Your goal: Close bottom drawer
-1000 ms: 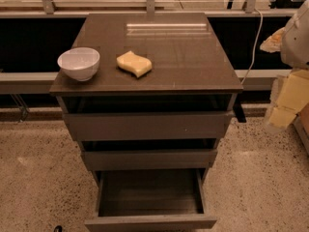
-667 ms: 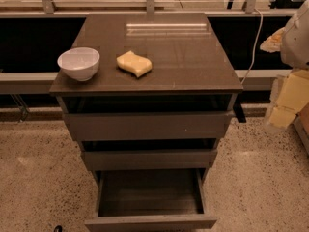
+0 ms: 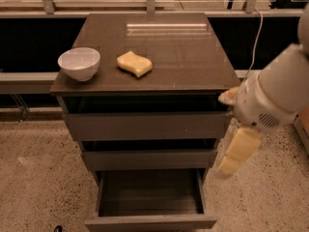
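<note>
The gripper (image 3: 237, 153) hangs right of the drawer cabinet (image 3: 149, 197).

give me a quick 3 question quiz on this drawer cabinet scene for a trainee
1. True or false: the dark grey-brown bottom drawer with the flat front panel is pulled out.
2. What lies beside the white round bowl on the dark cabinet top? A) a yellow wavy sponge B) a red cup C) a metal spoon
3. Fill in: the robot's pale yellow tool hangs at the picture's ____ side of the cabinet, level with the middle drawer front.
Key: 1 true; 2 A; 3 right.
</note>
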Motion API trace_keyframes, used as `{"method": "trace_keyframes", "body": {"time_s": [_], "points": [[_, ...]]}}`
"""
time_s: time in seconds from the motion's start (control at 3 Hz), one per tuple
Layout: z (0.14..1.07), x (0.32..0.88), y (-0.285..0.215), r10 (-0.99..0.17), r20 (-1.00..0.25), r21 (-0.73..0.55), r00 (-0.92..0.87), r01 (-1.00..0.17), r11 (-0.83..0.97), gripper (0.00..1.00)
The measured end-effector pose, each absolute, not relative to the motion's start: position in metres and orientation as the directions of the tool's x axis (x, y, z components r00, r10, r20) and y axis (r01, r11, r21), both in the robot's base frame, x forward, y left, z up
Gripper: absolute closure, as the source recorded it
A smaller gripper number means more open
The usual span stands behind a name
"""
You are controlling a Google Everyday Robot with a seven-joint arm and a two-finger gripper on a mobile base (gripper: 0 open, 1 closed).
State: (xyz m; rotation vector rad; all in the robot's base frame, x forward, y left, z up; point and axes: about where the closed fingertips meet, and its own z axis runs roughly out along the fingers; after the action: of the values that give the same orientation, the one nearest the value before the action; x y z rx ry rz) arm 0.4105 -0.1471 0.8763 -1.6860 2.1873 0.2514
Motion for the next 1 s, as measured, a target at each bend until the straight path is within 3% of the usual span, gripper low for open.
{"method": "trace_keyframes", "body": {"time_s": [0.33,1.0], "points": [[0.816,0.380,-0.112,-0.813,-0.536,-0.006,-0.228,-0.962,0.274,0.00],[0.779,0.378,-0.110,-0.792,-0.539,0.055,-0.288,-0.950,0.308,0.00]]}}
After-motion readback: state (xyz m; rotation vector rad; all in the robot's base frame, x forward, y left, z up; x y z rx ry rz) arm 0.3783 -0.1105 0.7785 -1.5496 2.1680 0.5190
